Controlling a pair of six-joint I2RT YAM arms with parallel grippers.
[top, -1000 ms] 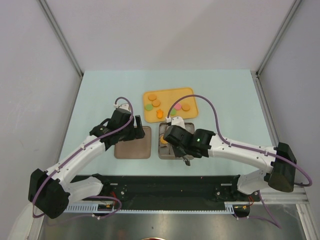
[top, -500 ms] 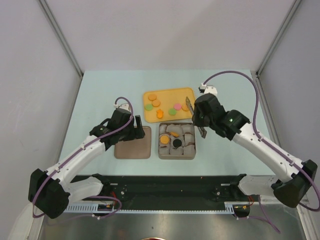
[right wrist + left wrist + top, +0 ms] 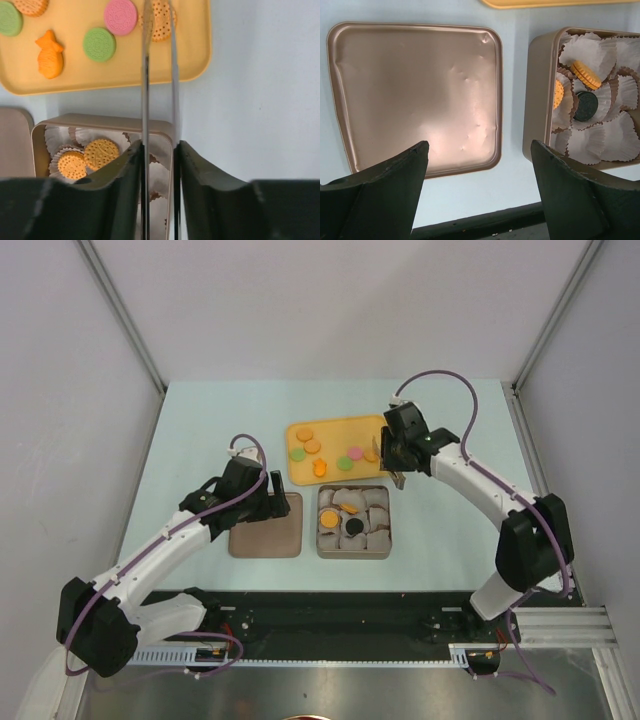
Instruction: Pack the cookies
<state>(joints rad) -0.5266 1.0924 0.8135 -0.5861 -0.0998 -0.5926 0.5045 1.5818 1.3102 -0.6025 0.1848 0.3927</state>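
Right hand [image 3: 159, 150] is clamped on thin metal tweezers [image 3: 145, 75], fingers pressing both blades. The blades run straight ahead over a round orange cookie [image 3: 161, 20] on the yellow tray [image 3: 195, 60]. The tips are cut off by the frame, so contact cannot be told. Left of the blades lie a pink cookie [image 3: 120, 16], green cookie [image 3: 99, 44] and orange shaped cookie [image 3: 50, 55]. Under the hand, the tin [image 3: 100, 120] has paper cups [image 3: 590, 50], two orange cookies [image 3: 101, 152] and a black cookie [image 3: 585, 106]. Left hand [image 3: 479, 147] has fingers wide apart, holds nothing and hovers above the lid [image 3: 415, 90] on the desk [image 3: 512, 100]. The tin sits just right of it.
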